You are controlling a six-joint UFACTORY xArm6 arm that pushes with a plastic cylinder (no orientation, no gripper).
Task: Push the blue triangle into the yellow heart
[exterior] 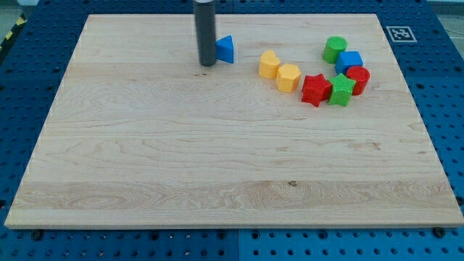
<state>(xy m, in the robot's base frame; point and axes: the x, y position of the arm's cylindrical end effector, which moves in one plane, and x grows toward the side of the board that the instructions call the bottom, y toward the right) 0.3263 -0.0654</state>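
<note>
near the board's top edge, my tip (207,64), a bare rod holding nothing, touched the view's-left side of the blue triangle (226,49), with the yellow heart (270,64) just beyond, rightward and slightly lower.

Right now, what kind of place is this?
Probably a robot lab: a wooden board on a blue pegboard bench, my tip beside the blue triangle, and a printed marker.

A single view looks down at a slant from beyond the near edge of the pale wooden bench (217,167), facing its far edge; the whole top fits in frame, moderately close; blue perforated base plate (442,109) borders it; no second view shares the scene.
</note>
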